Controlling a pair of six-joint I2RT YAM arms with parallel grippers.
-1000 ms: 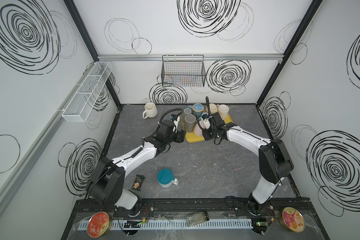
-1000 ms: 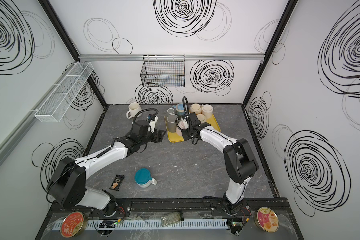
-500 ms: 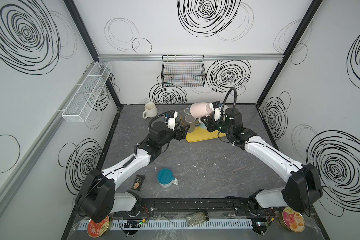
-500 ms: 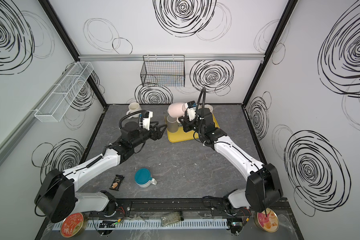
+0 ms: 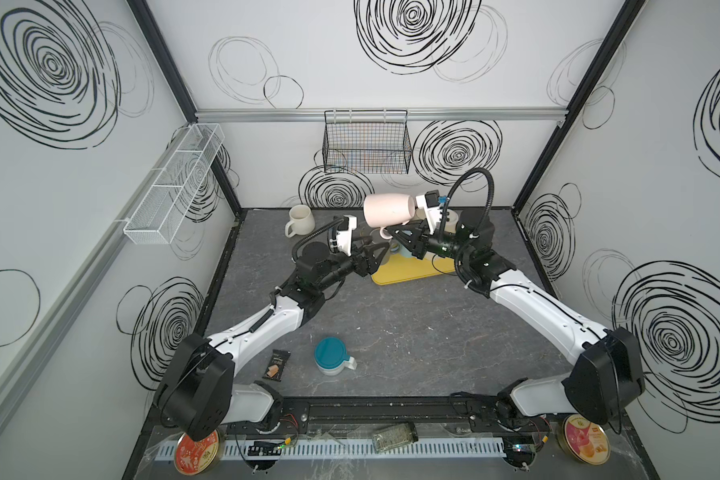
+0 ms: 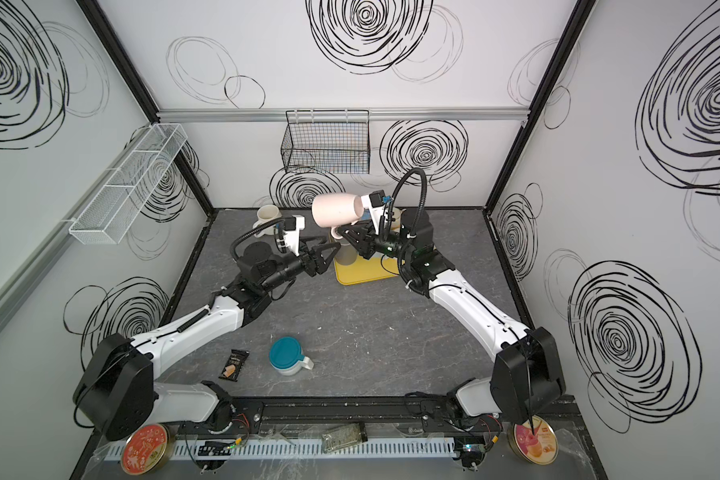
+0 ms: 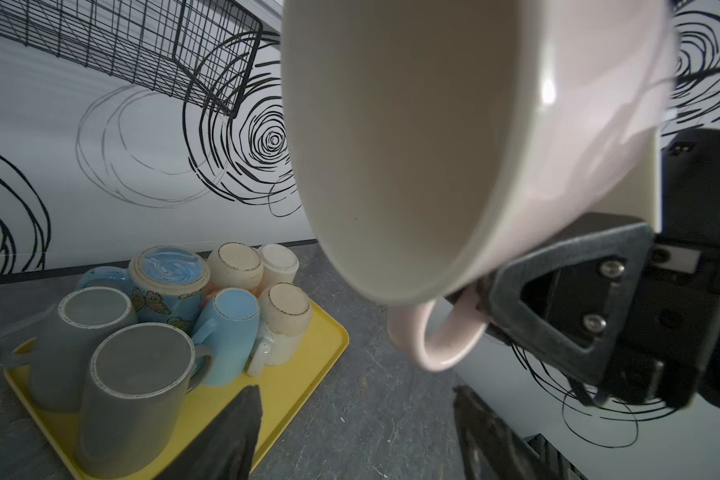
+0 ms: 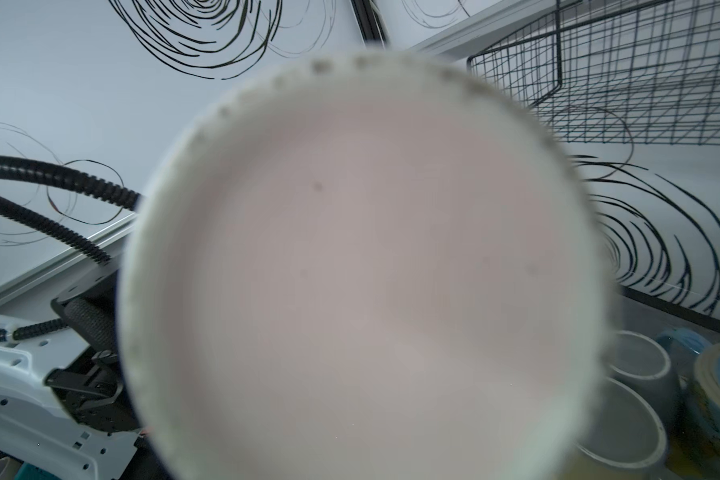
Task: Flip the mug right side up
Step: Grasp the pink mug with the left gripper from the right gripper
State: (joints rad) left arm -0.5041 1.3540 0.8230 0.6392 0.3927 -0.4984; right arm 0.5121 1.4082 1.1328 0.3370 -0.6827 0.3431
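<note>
Right gripper [image 5: 395, 233] was closed on the handle [image 7: 433, 332] of the mug [image 5: 387, 210], holding it in the air at 12 o'clock of the table [image 5: 391, 332]. In both top views the mug appeared above the 11 o'clock corner of the tray [image 5: 400, 274] and touched nothing else. It lay on its side, mouth toward 9 o'clock and base toward 3 o'clock, with the handle hanging at 6 o'clock. This was judged to be about half of the turn. Gripping the handle left the body and rim bare, probably so that a second grasp could be taken there.

Left gripper [image 7: 356, 390] was open and empty, its jaws wide apart, below the mug at about 7 o'clock of it. The mug's mouth faced this gripper, which suggested it was waiting to receive or steady the mug.

Cups [image 7: 142, 332] on the tray stood mouth down and packed close, some touching. That crowding likely explains why the mug was lifted clear before being rotated.
</note>
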